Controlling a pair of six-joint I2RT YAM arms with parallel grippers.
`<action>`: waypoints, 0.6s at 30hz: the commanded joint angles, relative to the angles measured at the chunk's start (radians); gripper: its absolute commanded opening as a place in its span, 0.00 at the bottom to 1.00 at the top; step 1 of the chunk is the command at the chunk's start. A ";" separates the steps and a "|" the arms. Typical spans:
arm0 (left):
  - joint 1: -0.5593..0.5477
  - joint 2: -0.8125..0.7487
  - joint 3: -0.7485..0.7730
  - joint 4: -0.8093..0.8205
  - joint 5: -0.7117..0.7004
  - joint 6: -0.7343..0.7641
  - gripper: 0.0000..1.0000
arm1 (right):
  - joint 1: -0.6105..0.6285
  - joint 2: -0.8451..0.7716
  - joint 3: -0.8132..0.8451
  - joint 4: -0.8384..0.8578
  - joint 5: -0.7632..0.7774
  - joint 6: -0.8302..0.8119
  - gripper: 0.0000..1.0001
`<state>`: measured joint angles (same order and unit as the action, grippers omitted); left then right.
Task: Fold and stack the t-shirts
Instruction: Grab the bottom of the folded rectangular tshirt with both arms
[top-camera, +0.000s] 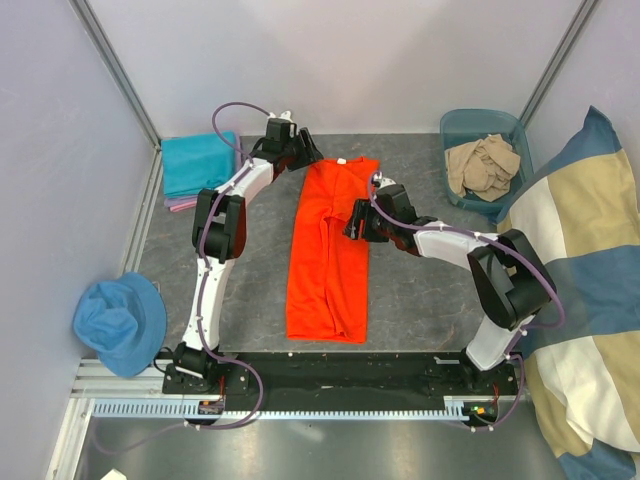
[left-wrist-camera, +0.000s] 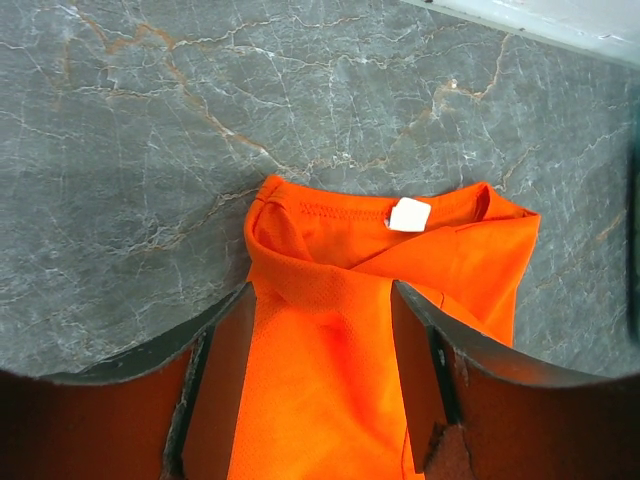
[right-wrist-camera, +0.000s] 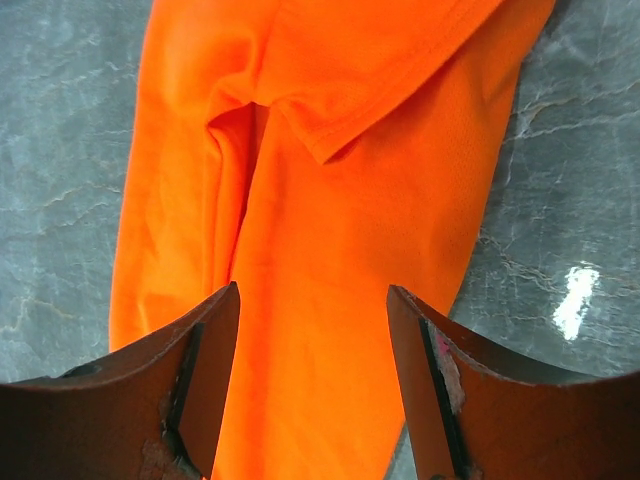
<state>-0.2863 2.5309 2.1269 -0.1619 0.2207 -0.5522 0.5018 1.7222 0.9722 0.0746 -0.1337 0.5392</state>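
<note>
Lower left of the top view: blue hat (top-camera: 118, 322) lying on the grey table (top-camera: 420, 300). Upper left: folded teal t-shirt (top-camera: 198, 163) resting on a pink-lilac one (top-camera: 178, 204), close to the wall. Just right of these: left gripper (top-camera: 305, 150), jaws apart over the collar of the orange t-shirt (top-camera: 330, 260), gripping nothing. In the left wrist view, white neck label (left-wrist-camera: 409, 214) showing just beyond the fingers (left-wrist-camera: 225, 380). Centre: orange t-shirt lying as a long narrow strip, sides folded in, collar toward the top of the frame. Right of centre: right gripper (top-camera: 355, 222), spread wide above the shirt's right edge, holding nothing; touching the cloth or not, cannot tell. Upper right: blue bin (top-camera: 460, 125) containing crumpled beige t-shirts (top-camera: 487, 163). Far right edge: big blue-and-beige cushion (top-camera: 580, 250).
</note>
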 joint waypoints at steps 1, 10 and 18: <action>0.010 0.019 0.018 0.033 0.019 0.015 0.63 | 0.012 0.053 -0.013 0.050 -0.007 0.021 0.70; 0.022 0.043 0.016 0.048 0.026 0.000 0.63 | 0.024 0.112 -0.059 0.079 -0.018 0.053 0.70; 0.033 0.058 0.025 0.073 0.043 -0.034 0.50 | 0.034 0.109 -0.084 0.079 -0.014 0.065 0.70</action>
<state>-0.2619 2.5755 2.1269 -0.1299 0.2352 -0.5617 0.5198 1.8080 0.9230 0.1883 -0.1440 0.5892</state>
